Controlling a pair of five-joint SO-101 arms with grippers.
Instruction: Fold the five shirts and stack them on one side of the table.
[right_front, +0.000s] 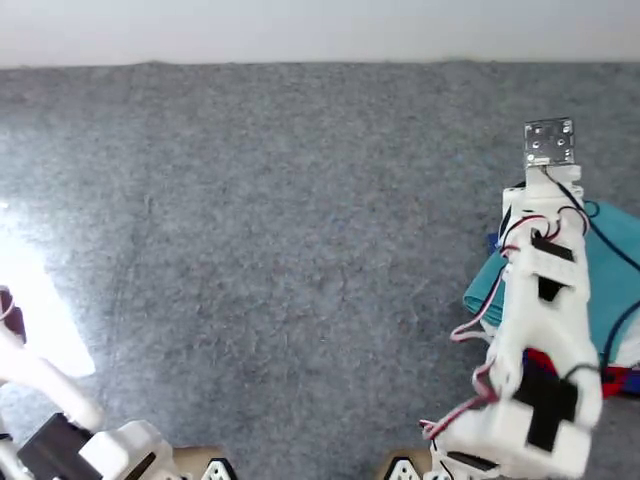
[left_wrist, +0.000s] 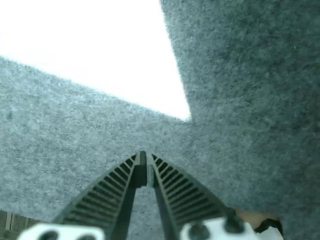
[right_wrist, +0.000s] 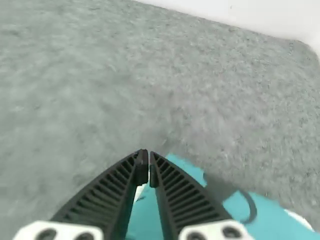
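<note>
A folded teal shirt (right_front: 618, 262) lies at the table's right edge, with a strip of red and blue cloth (right_front: 617, 379) at its near side. My right arm (right_front: 540, 300) stretches over it. The right gripper (right_wrist: 145, 159) is shut and holds nothing, its tips above the edge of the teal shirt (right_wrist: 260, 225). A bright patch of light lies at the left edge of the table. My left arm (right_front: 60, 400) is low at the near left. The left gripper (left_wrist: 146, 161) is shut and empty over the grey felt, a short way from the patch of light.
Grey felt (right_front: 300, 220) covers the whole table, bare across its middle and back. A white wall (right_front: 320, 30) runs behind the far edge. Red and blue cables (right_front: 470, 330) hang along my right arm.
</note>
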